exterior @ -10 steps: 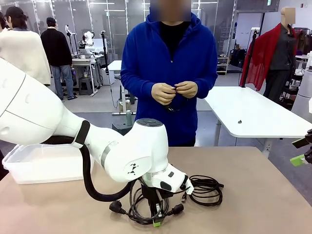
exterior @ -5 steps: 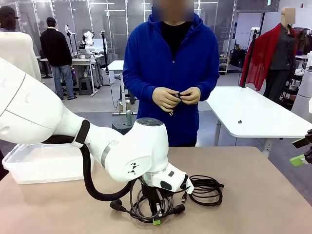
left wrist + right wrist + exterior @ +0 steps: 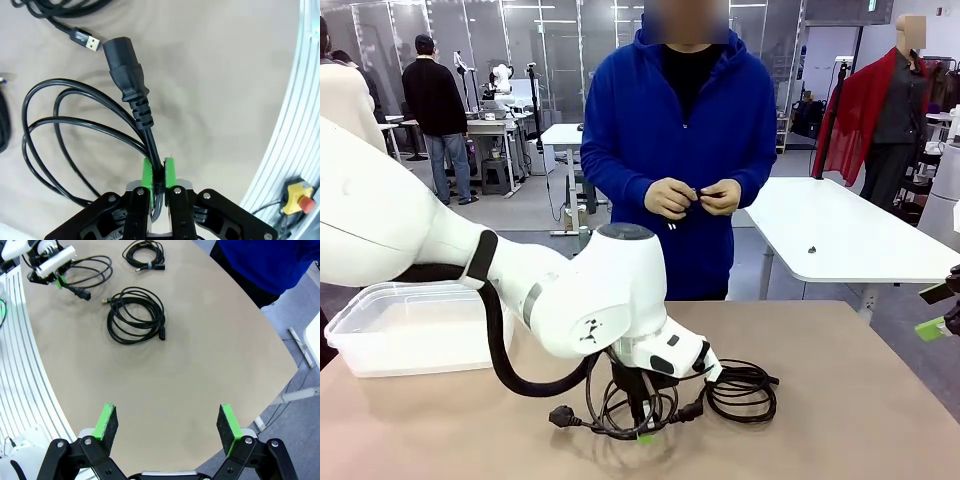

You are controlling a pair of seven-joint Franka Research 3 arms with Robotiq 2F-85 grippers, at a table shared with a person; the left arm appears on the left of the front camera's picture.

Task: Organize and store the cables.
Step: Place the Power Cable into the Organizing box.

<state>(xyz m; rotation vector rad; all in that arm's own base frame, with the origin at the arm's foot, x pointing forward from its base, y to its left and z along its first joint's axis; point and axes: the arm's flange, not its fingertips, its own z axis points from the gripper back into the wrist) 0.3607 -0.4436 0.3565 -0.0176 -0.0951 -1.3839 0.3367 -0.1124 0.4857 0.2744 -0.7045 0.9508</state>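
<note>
Black power cable [image 3: 141,110] in loose loops just lifting off the table [image 3: 860,420], pinched just behind its chunky plug [image 3: 120,52] by the left gripper [image 3: 159,175], pads clamped on the cord. Second coil [image 3: 740,388] just beside, perhaps touching; cannot tell. Clear tub [image 3: 380,340] well apart at the left. Right gripper [image 3: 167,425] spread wide over bare table. Risks on lifting: untied loops sagging open, snagging the second coil, or slipping from so narrow a pinch.

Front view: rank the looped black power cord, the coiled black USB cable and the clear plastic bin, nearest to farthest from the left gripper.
1. The looped black power cord: clamped in the left gripper, near the table's front edge.
2. The coiled black USB cable: just to the picture's right.
3. The clear plastic bin: at the table's far left.
</note>
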